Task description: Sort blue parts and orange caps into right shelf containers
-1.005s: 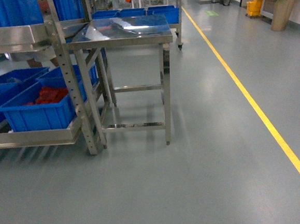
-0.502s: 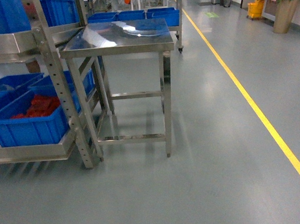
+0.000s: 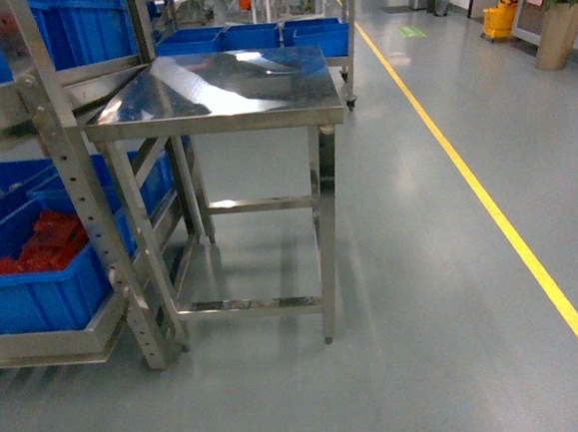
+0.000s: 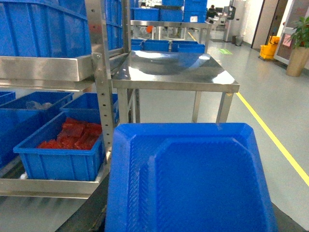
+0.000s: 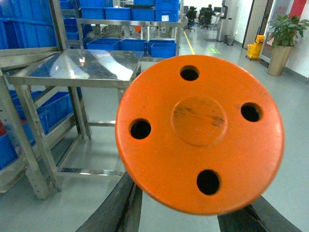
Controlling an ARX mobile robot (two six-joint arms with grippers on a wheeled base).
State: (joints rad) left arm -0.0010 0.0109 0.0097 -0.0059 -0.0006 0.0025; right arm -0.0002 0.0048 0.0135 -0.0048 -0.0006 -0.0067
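At 9 o'clock in the head view a bin [image 3: 34, 286] of red pieces sits on the rack [image 3: 78, 208], with one steel table [image 3: 221, 86] beside it. The left gripper carries one blue part [image 4: 193, 179], the right gripper one orange cap [image 5: 200, 133], probably for transport (fingers partly hidden, so I cannot tell how wide their opening is).

We see neither arm from the head camera, while in the wrist views our left gripper [image 4: 190, 227] holds a blue part [image 4: 193, 179] filling 6 o'clock and our right gripper [image 5: 193, 220] clamps an orange cap [image 5: 200, 133], dark fingers [image 5: 120, 208] showing at 7 and 5 o'clock.
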